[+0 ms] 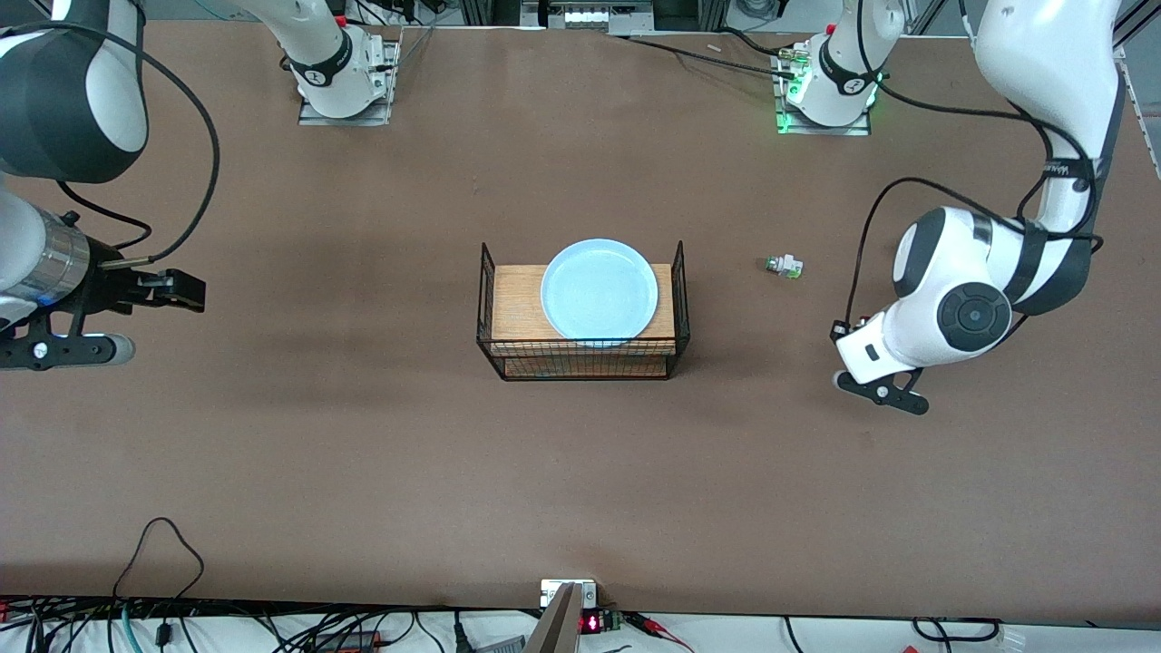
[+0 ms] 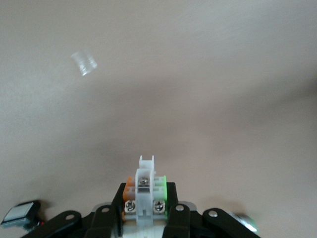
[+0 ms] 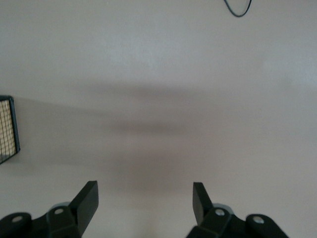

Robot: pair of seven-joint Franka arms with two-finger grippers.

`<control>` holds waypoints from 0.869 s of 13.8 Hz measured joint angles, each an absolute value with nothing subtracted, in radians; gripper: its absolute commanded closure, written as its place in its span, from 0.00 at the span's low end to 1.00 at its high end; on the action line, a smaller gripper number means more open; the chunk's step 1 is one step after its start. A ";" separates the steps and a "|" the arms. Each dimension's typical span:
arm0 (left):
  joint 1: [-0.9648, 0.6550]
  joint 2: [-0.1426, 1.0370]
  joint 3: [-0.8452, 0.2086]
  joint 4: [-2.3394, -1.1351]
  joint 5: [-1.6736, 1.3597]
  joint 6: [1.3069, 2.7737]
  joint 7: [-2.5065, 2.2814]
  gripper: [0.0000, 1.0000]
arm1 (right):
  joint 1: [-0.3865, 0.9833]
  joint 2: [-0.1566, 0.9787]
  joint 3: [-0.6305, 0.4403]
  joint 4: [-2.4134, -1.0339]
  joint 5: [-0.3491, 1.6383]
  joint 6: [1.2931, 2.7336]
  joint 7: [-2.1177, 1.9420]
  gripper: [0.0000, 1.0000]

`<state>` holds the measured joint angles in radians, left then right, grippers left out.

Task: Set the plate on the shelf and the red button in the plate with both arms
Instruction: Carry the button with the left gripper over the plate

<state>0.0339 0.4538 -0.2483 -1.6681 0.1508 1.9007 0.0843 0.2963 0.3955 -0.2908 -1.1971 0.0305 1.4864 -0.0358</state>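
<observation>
The pale blue plate (image 1: 599, 288) lies on the wooden board of a black wire basket (image 1: 486, 304) in the middle of the table. My left gripper (image 1: 884, 392) hangs over bare table toward the left arm's end. In the left wrist view it (image 2: 144, 198) is shut on a small white switch body with a green side, an orange side and screws, the red button (image 2: 144, 186); its red cap is hidden. My right gripper (image 1: 181, 292) is open and empty over bare table toward the right arm's end, and also shows in the right wrist view (image 3: 143, 198).
A similar small white piece with a green and silver end (image 1: 785, 266) lies on the table between the basket and the left arm. A corner of the basket (image 3: 7, 129) shows in the right wrist view. A blurred pale ribbed thing (image 2: 83, 63) lies on the table.
</observation>
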 measured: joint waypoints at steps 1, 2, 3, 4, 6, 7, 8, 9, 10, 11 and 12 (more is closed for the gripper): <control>0.033 0.445 -0.281 -1.621 0.106 1.855 0.084 1.00 | 0.260 0.357 -0.254 -1.261 0.030 1.533 -0.036 0.15; 0.027 0.439 -0.308 -1.572 0.064 1.812 0.079 1.00 | 0.212 0.319 -0.206 -1.316 0.030 1.558 -0.036 0.16; 0.011 0.436 -0.325 -1.524 0.038 1.771 0.062 1.00 | 0.166 0.282 -0.163 -1.366 0.030 1.573 -0.036 0.17; -0.019 0.436 -0.335 -1.478 0.024 1.741 0.028 1.00 | 0.133 0.248 -0.134 -1.411 0.027 1.586 -0.036 0.17; -0.107 0.436 -0.342 -1.410 0.017 1.703 -0.066 1.00 | 0.112 0.187 -0.107 -1.495 -0.011 1.608 -0.036 0.17; -0.161 0.437 -0.343 -1.388 0.016 1.699 -0.115 1.00 | 0.108 0.157 -0.093 -1.538 -0.029 1.615 -0.036 0.17; -0.213 0.440 -0.344 -1.367 0.016 1.699 -0.153 1.00 | 0.103 0.129 -0.076 -1.578 -0.040 1.621 -0.035 0.17; -0.258 0.444 -0.344 -1.346 0.016 1.699 -0.183 1.00 | 0.095 0.106 -0.059 -1.611 -0.045 1.626 -0.033 0.17; -0.297 0.450 -0.343 -1.324 0.016 1.699 -0.222 1.00 | 0.084 0.089 -0.045 -1.634 -0.048 1.631 -0.031 0.17; -0.328 0.461 -0.343 -1.303 0.016 1.699 -0.262 1.00 | 0.071 0.079 -0.037 -1.648 -0.050 1.635 -0.031 0.17; -0.355 0.482 -0.342 -1.283 0.016 1.707 -0.300 1.00 | 0.061 0.076 -0.035 -1.651 -0.051 1.639 -0.031 0.17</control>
